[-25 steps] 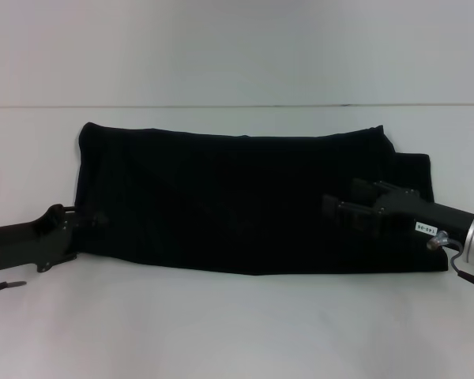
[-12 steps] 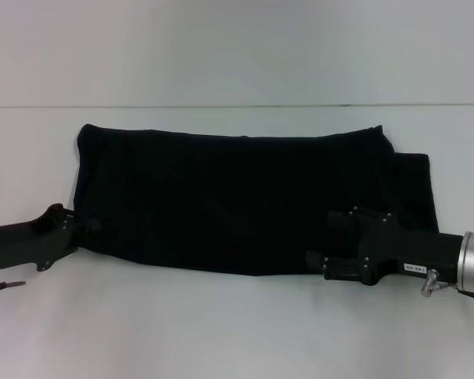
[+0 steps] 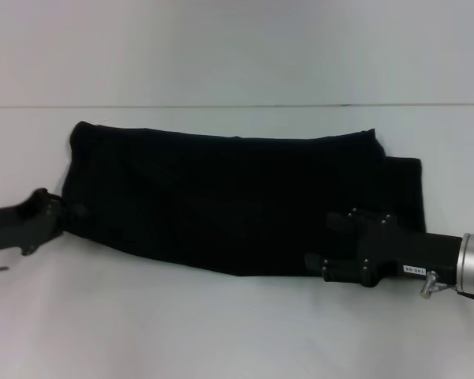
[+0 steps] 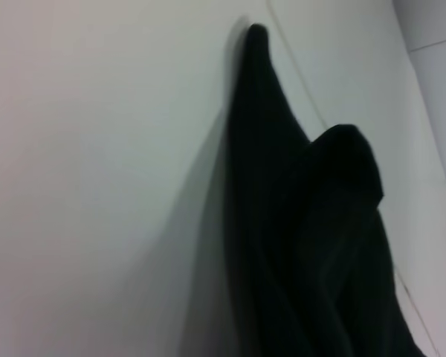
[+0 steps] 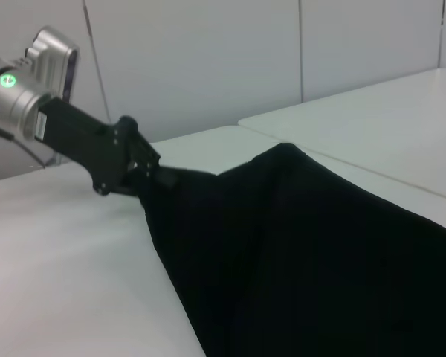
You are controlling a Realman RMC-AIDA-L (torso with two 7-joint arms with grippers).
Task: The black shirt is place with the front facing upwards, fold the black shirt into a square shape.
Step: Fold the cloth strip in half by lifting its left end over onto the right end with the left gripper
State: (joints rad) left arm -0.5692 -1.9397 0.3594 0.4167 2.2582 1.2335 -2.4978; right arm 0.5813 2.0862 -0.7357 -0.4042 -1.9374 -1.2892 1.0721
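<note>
Dragging leftward since a moment ago, the left gripper [image 3: 63, 212] pinches the near-left corner of the folded black cotton shirt [image 3: 237, 197] on the white table [image 3: 221, 324]; the right gripper [image 3: 320, 241] holds its place, grip hidden.

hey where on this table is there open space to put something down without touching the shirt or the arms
Bare white table runs along the near edge, between the left pincer and the right pincer. Another bare strip lies behind the black shirt, up to the seam at the back. The shirt fills the middle, and it is crowded at both ends, where the pincers meet the cloth.
</note>
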